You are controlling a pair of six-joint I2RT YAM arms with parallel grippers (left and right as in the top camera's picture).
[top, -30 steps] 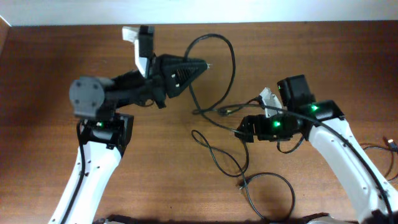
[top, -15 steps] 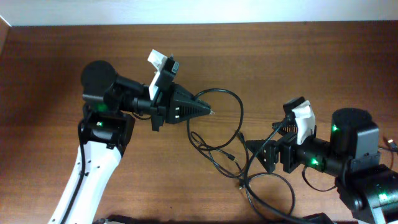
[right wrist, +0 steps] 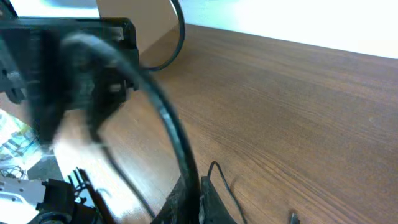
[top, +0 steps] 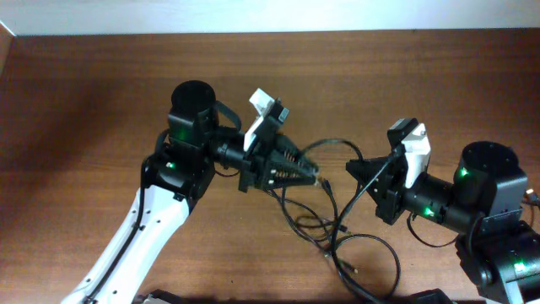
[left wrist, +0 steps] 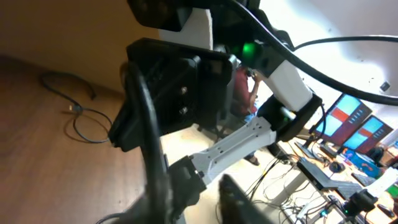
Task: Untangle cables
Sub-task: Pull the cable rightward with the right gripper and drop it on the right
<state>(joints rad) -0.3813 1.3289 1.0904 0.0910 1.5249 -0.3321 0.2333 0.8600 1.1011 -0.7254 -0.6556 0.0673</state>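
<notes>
Wood table, overhead: left arm just swung in over the cables bunched mid-table, right arm rose from them. Left wrist: left gripper is easing off, can't tell if it's holding. Right wrist: right gripper just clamped one, so pulling apart looks next.

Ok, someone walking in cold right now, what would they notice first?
The left gripper and right gripper point nearly tip to tip above mid-table, with black cord looping between them. Just below, the cables lie in a loose knot on the brown table. In the right wrist view one of them runs straight into the shut gripper.
</notes>
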